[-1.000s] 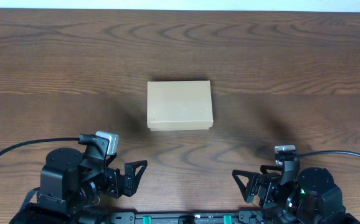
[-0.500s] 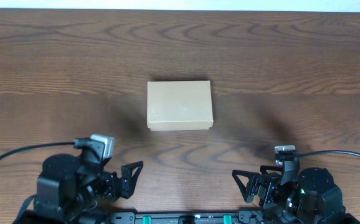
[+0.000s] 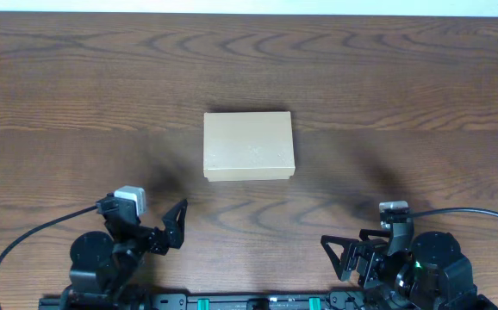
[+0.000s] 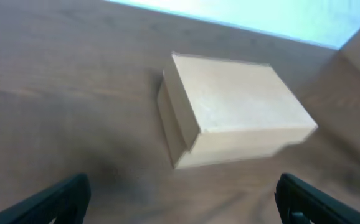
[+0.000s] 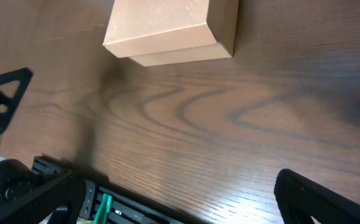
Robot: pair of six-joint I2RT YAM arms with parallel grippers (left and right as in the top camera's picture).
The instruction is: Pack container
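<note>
Container point(image 3: 248, 145), plain tan cardboard box, lid closed, left gripper point(image 4: 181, 200) and right gripper point(image 5: 177, 198) both spread wide

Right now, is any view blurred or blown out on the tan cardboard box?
Overhead: small tan rectangular cardboard box sharp, light even, faint soft shadows on the brown wooden table. Left wrist: soft, box edges smeared, pale overexposed band along the top. Right wrist: grain and box crisp, some glare on the table at the lower right.

container point(image 5: 161, 22): far end cut off, right wrist | left wrist view: blurred
</note>
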